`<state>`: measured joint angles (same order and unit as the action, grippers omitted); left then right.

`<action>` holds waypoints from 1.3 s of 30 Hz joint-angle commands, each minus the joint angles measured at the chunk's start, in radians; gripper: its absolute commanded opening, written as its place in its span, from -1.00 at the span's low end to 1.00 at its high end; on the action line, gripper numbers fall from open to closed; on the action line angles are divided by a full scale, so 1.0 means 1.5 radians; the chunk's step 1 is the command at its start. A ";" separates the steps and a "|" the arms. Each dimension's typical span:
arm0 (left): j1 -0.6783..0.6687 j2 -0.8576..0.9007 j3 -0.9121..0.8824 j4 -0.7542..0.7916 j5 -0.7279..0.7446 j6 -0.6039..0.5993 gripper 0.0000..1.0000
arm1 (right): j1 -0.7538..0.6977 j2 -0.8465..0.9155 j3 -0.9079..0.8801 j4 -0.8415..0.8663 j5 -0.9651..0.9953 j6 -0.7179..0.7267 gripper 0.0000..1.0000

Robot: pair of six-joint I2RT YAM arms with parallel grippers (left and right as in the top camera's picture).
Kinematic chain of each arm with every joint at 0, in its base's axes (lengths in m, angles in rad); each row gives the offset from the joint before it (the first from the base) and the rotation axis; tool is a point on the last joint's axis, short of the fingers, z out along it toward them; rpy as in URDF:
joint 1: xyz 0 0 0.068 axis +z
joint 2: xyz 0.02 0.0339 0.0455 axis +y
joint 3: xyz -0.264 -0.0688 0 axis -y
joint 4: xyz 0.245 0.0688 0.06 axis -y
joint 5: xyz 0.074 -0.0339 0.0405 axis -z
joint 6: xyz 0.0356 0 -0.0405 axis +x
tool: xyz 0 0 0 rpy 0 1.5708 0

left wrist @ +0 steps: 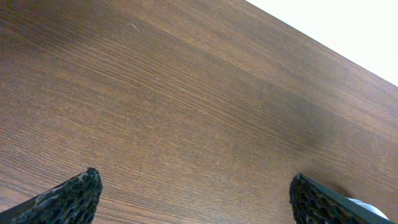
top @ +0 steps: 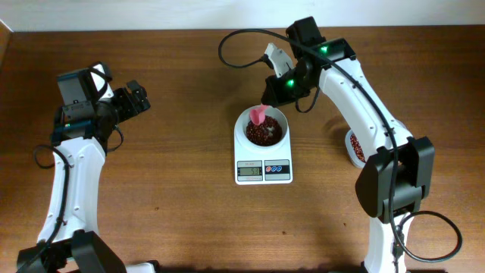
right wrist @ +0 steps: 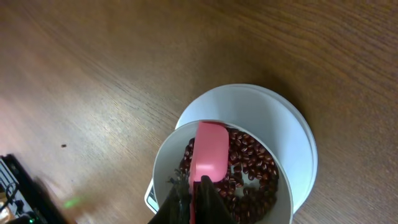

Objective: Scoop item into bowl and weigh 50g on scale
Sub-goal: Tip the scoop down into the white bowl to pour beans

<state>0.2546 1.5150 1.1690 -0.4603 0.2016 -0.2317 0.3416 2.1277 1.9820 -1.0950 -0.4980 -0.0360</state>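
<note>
Right hand point(right wrist: 196, 194) grips pink scoop point(right wrist: 209, 152) over beans point(right wrist: 250, 163) in bowl point(right wrist: 160, 169) on scale point(top: 263, 172), centre. Left hand point(top: 139, 96) wide, upper left.

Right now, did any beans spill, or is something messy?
Nothing stands out. The scooped beans sit inside the bowl, which rests on the scale, and the right gripper holds the pink scoop over it.

Beans point(right wrist: 249, 162) lie in the bowl point(right wrist: 166, 152), which sits on the scale point(top: 263, 172)
</note>
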 commanded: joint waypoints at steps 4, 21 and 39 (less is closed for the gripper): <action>0.002 0.001 0.009 0.001 -0.005 -0.007 0.98 | -0.001 0.007 0.014 0.012 -0.012 0.013 -0.92; 0.002 0.001 0.009 0.001 -0.005 -0.006 0.98 | 0.082 -0.001 0.207 -0.215 0.244 -0.049 -0.92; 0.002 0.001 0.009 0.001 -0.005 -0.006 0.98 | 0.111 0.005 -0.008 -0.030 0.238 -0.035 -0.92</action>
<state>0.2546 1.5150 1.1690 -0.4606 0.2012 -0.2317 0.5262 2.1319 1.9892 -1.1393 -0.0280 -0.1181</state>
